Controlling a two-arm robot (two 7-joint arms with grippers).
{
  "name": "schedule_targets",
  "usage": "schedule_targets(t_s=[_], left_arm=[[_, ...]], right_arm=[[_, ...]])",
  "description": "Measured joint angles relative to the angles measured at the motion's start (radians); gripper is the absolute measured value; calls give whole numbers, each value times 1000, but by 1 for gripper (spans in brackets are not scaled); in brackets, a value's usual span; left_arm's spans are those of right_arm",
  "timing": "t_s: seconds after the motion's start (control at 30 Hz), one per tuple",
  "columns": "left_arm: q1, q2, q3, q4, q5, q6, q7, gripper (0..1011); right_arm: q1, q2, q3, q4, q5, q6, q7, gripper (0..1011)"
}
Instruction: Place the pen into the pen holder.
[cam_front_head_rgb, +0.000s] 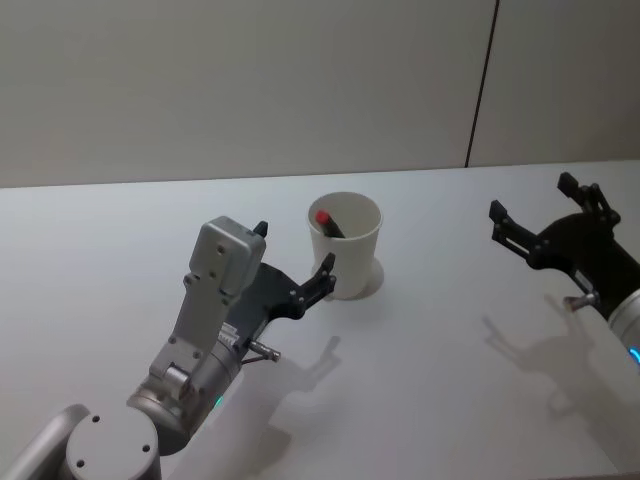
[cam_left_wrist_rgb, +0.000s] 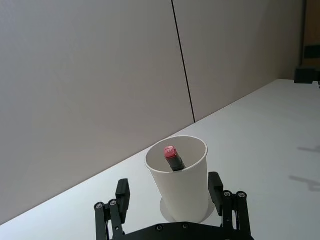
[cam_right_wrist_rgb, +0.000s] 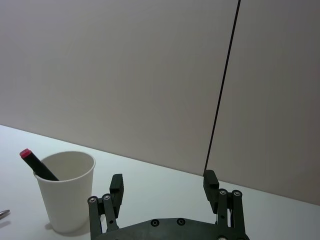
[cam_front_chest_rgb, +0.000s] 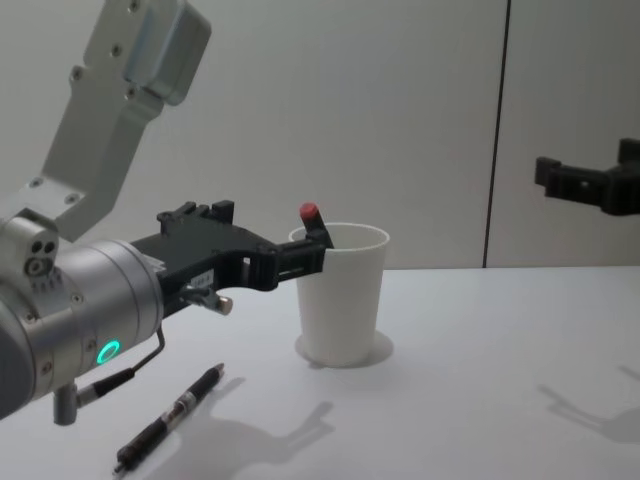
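The pen holder (cam_front_head_rgb: 345, 250) is a white paper cup standing mid-table, also seen in the left wrist view (cam_left_wrist_rgb: 181, 182), right wrist view (cam_right_wrist_rgb: 65, 195) and chest view (cam_front_chest_rgb: 342, 295). A dark pen with a red cap (cam_front_head_rgb: 325, 220) (cam_left_wrist_rgb: 172, 157) (cam_right_wrist_rgb: 36, 163) (cam_front_chest_rgb: 309, 212) leans inside it. My left gripper (cam_front_head_rgb: 295, 248) (cam_left_wrist_rgb: 169, 185) (cam_front_chest_rgb: 290, 250) hovers open and empty just left of the cup, one fingertip close to its wall. A second black pen (cam_front_chest_rgb: 170, 415) lies on the table below my left arm. My right gripper (cam_front_head_rgb: 532, 197) (cam_right_wrist_rgb: 163, 180) (cam_front_chest_rgb: 590, 175) hangs open and empty at the right.
The white table (cam_front_head_rgb: 420, 380) runs back to a grey wall with a dark vertical seam (cam_front_head_rgb: 482, 85). Open tabletop lies between the cup and my right arm.
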Motion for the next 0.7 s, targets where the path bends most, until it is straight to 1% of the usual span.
schedule_targets(t_s=[0.27, 0.7], left_arm=[[0, 0, 0, 0, 0, 0, 0, 1000], [0, -1, -1, 0, 1, 3, -1, 1000]], right_arm=[[-29, 15, 6, -23, 9, 9, -10, 1002], [-48, 26, 11, -38, 15, 15, -16, 1002]])
